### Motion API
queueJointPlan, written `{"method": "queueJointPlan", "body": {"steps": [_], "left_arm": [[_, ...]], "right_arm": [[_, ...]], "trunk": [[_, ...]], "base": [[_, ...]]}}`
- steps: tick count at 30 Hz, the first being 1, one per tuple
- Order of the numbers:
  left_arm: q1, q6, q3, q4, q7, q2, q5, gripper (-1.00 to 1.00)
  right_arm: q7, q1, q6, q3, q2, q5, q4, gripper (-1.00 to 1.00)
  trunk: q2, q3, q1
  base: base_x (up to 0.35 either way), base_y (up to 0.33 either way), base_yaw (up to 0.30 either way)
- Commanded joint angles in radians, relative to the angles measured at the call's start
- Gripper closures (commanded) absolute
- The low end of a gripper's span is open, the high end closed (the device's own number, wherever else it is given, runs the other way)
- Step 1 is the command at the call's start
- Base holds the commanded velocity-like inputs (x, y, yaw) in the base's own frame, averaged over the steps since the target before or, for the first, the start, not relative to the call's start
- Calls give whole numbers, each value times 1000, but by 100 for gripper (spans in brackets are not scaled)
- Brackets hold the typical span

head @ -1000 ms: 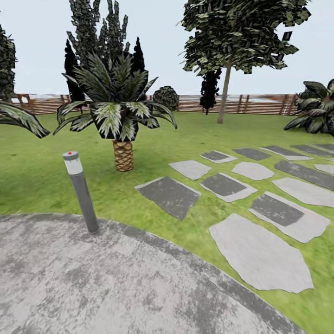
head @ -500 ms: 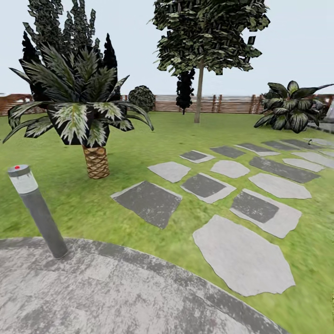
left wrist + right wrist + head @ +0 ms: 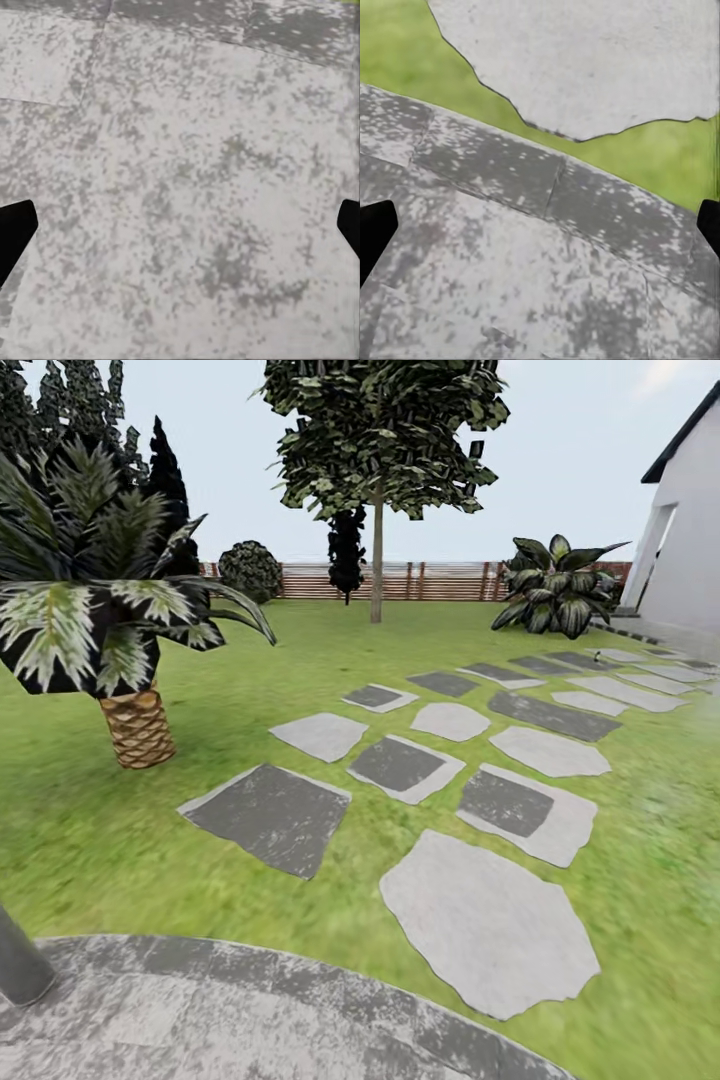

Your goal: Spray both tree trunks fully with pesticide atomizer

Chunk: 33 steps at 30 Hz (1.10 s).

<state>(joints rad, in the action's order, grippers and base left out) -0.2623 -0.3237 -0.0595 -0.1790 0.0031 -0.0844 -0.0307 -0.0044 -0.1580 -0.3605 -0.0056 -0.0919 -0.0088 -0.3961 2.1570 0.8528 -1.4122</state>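
the left hand [image 3: 180, 232] hangs spread wide and empty over mottled grey paving [image 3: 187, 150], its dark fingertips [image 3: 13, 229] at the frame's 2 sides. the right hand [image 3: 540, 232] is spread the same, empty, above the paving's curved edge [image 3: 585, 169], with a grass strip [image 3: 660, 154] and a pale stepping stone [image 3: 585, 52] beyond. in the head view the lawn [image 3: 240, 660] lies open past the paving rim [image 3: 300, 970]; a path of flat stones [image 3: 400, 765] runs toward a white house [image 3: 690, 530]. a palm [image 3: 135, 725] stands left, a grey post [image 3: 15, 965] at the edge. 1 tree [image 3: 377, 560] with a slim trunk rises near the slat fence [image 3: 440, 580].
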Motion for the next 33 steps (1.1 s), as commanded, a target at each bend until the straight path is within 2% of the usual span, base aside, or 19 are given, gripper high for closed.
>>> {"method": "queueJointPlan", "body": {"steps": [1, 33], "left_arm": [[0, 0, 0, 0, 0, 0, 0, -100], [0, 0, 0, 1, 0, -1, 0, -100]], "right_arm": [[0, 0, 0, 0, 0, 0, 0, -100], [1, 0, 2, -2, -2, 1, -3, -100]], "trunk": [[0, 0, 0], [0, 0, 0]], "base": [[339, 0, -300], [339, 0, -300]]}}
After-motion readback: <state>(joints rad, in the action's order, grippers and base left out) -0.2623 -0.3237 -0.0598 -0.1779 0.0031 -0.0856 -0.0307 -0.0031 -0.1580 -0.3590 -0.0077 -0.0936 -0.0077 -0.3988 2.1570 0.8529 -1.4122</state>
